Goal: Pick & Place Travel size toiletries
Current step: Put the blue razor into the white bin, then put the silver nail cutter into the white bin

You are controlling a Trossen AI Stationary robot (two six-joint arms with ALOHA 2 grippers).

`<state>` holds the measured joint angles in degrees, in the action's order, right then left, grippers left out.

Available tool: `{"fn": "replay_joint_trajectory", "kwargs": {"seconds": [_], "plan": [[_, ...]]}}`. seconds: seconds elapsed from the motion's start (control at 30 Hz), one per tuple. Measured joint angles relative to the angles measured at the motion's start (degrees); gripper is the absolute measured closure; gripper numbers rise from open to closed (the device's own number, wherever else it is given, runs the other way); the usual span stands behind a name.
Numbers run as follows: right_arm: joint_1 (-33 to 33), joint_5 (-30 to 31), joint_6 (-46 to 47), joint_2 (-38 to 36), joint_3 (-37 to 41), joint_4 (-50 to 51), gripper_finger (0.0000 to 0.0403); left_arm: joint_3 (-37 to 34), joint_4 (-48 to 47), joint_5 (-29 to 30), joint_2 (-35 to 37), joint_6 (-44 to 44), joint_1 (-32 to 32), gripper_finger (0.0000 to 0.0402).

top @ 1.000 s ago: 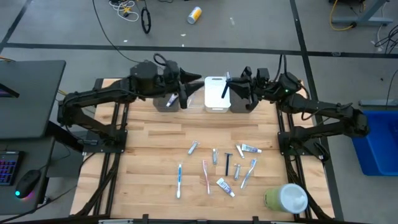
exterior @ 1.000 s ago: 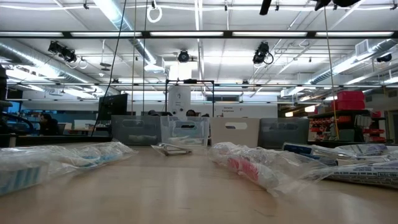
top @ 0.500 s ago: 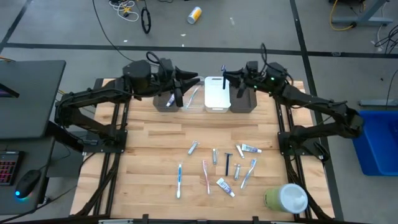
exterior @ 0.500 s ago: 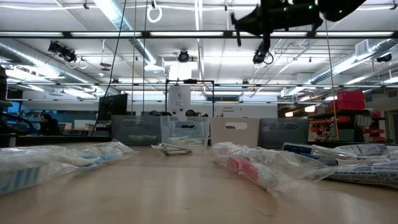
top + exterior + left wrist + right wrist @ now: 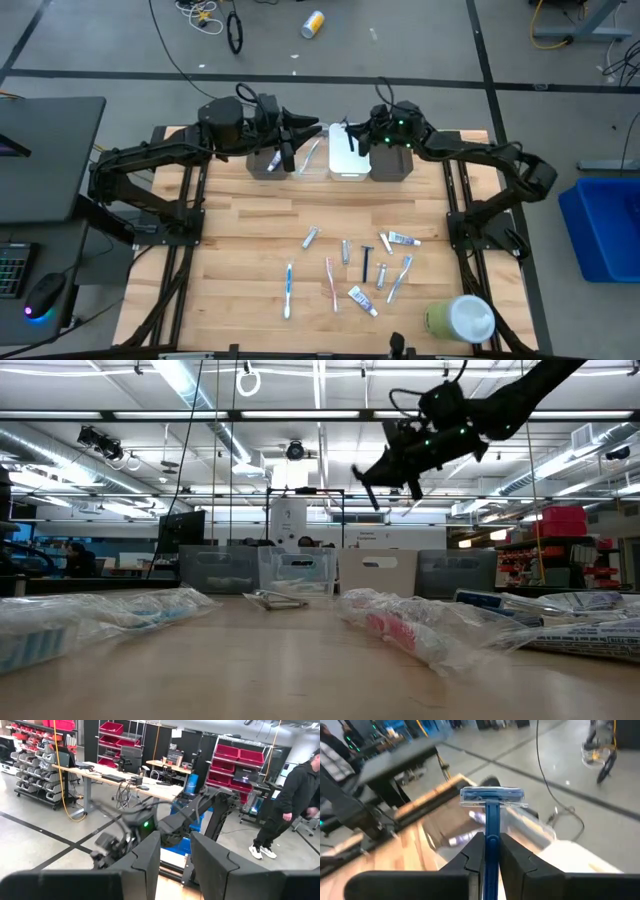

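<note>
My right gripper [image 5: 356, 134] hangs above the white bin [image 5: 348, 168] at the table's far edge, shut on a blue-handled razor [image 5: 492, 796]; the low view shows it high in the air [image 5: 368, 468]. My left gripper [image 5: 300, 135] stands level above the clear bin [image 5: 312, 163], open with nothing between its fingers [image 5: 175, 855]. Several toiletries lie flat on the wood in the middle: a blue toothbrush [image 5: 289, 290], a pink one [image 5: 331, 282], a black razor [image 5: 366, 262], small tubes [image 5: 402, 239]. My right gripper pinches the razor's blue handle [image 5: 491, 827] between its two fingers, below the head. The handle runs across the fingers and sticks up above their tips, head [image 5: 492, 795] uppermost. The razor is lifted clear, standing steeply over the bins.
Four bins stand in a row at the far edge: grey [image 5: 264, 164], clear, white, grey [image 5: 391, 164]. A large green-and-white round container [image 5: 460, 318] lies at the near right corner. Bare wood lies between the bins and the scattered items.
My right gripper has come down and gone toward the table's left edge, tipping its fingers downward, with the razor still held. It now hangs over the white bin. The left arm has kept its place.
</note>
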<state>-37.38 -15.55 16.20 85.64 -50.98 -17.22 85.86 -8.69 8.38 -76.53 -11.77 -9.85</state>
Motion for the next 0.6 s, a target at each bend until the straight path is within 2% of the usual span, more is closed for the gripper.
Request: {"fn": "replay_joint_trajectory", "kwargs": {"seconds": [0.3,0.6], "plan": [[-1.0,3.4,1.5,5.7,0.0,1.6,0.0352,0.0,0.0,0.0,0.0,0.0,0.0,0.0288],[-1.3,3.3,1.5,6.1,0.0,5.0,0.0267,0.0,0.0,0.0,0.0,0.0,0.0,0.0288]]}}
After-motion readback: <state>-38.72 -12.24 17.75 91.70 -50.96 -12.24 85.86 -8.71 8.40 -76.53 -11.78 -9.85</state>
